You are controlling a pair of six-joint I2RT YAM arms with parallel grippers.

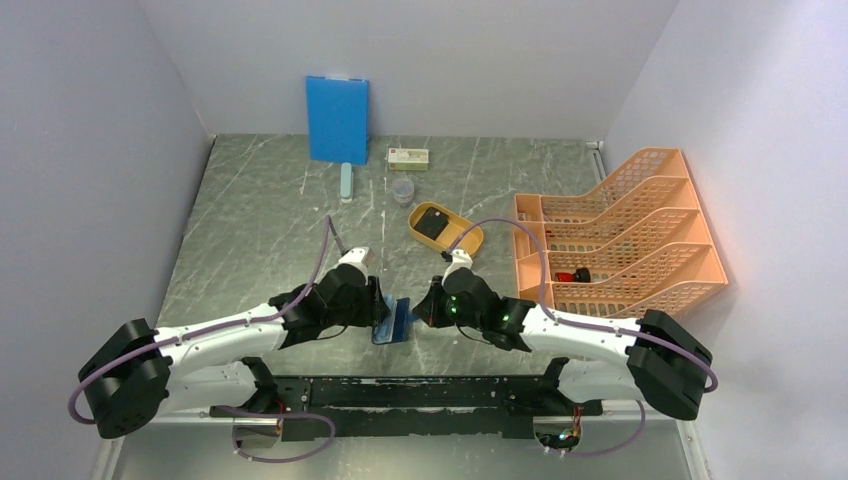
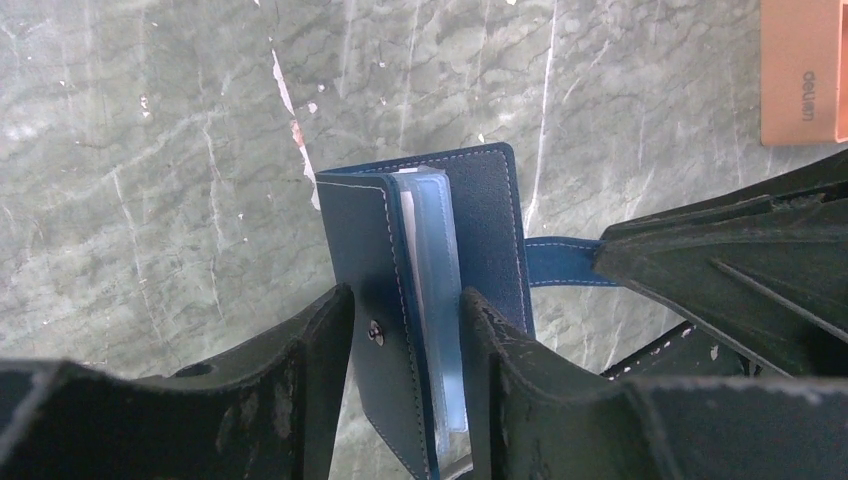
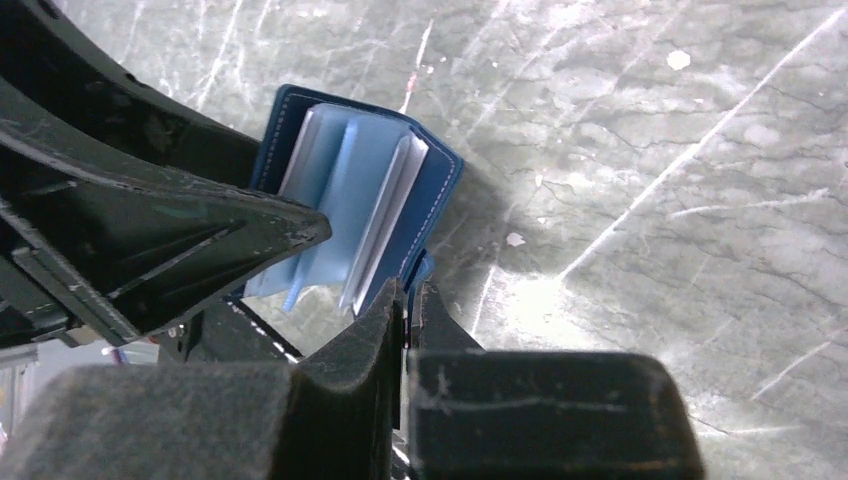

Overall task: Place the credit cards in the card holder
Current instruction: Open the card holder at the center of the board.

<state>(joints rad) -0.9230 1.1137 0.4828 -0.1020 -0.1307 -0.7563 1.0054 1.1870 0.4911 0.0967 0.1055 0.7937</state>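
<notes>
Left wrist, snap stud [image 2: 375, 334] on card holder [image 2: 368, 250]

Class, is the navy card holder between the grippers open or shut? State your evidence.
Partly open: the card holder has its covers apart, pale blue sleeves showing between them; the right gripper pinches its clasp tab.

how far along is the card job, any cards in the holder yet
Done: the card holder is partly open, its sleeves fanned. In hand: the right gripper is shut on its clasp tab, and the left gripper pinches the front cover and sleeves. Left: neither gripper holds a card; whether the sleeves hold any, I cannot tell.
</notes>
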